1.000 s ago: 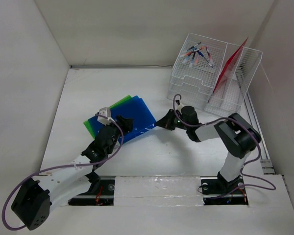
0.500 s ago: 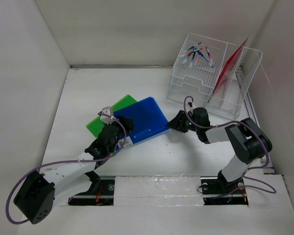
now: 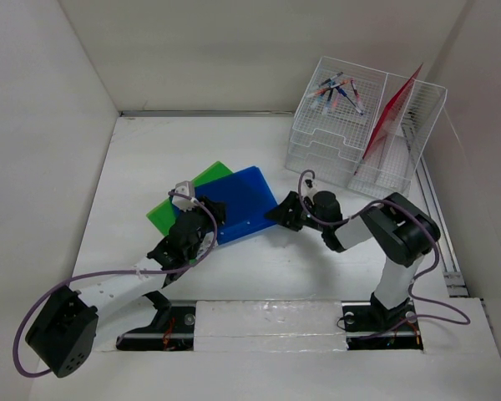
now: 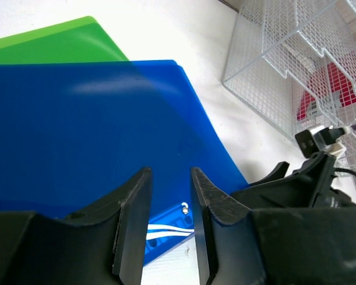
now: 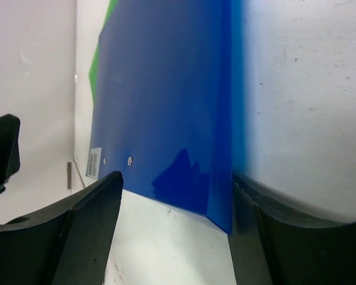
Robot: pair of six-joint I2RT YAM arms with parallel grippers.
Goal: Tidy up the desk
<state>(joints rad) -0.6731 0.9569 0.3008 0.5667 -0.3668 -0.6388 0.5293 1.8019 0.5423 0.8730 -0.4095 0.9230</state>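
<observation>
1. Desk [image 3: 142,167]: matte white tabletop between upright white panels, carrying every item below.
2. Left gripper [image 4: 169,178]: poised at the near-left edge of the blue folder [image 4: 95,119]; fingers close together with a narrow slit between them, clamped on nothing visible.
3. Green folder [image 3: 160,215]: flat on the desk, mostly hidden under the blue one, showing only along the far-left side.
4. Blue folder: flat, left of centre, overlapping the green folder; long axis running from near-left to far-right, aimed loosely at the far-right corner; riveted edge nearest the left gripper.
5. Right gripper [image 5: 172,196]: low at the blue folder's right corner; fingers spread wide, straddling that corner, pinching nothing.
6. Wire-mesh organizer rack [image 3: 334,142]: far-right part of the desk, well apart from both folders; pens [image 3: 338,90] in the top tray, red folder [image 3: 392,113] standing tilted in the upright slot.
7. Relation governing the coming move, by judgement: folders lying left of the rack and nearer the arm bases, hence travel away and to the right; right arm nearer the rack, left arm nearer the riveted edge; both grippers just beside or touching the blue folder, actual contact not resolvable in these views.
</observation>
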